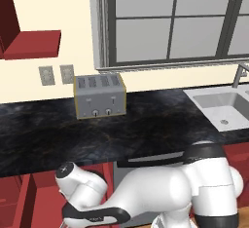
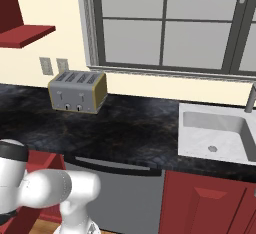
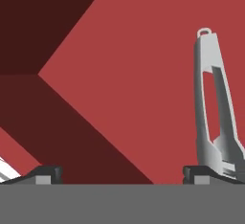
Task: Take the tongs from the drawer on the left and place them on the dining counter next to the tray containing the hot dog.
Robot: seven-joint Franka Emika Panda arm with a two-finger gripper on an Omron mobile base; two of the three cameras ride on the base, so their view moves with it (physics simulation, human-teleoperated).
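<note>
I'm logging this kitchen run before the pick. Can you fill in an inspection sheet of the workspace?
Surface: black marbled counter, bare in front of the toaster.
Job's things: tongs lie on the red floor of the drawer, by the right fingertip.
Clutter: silver toaster at the wall; sink to the right.
End effector: open, low inside the drawer, holding nothing.
Cables: nothing seen.
Surroundings: window, two wall outlets, grey dishwasher under the counter.
</note>
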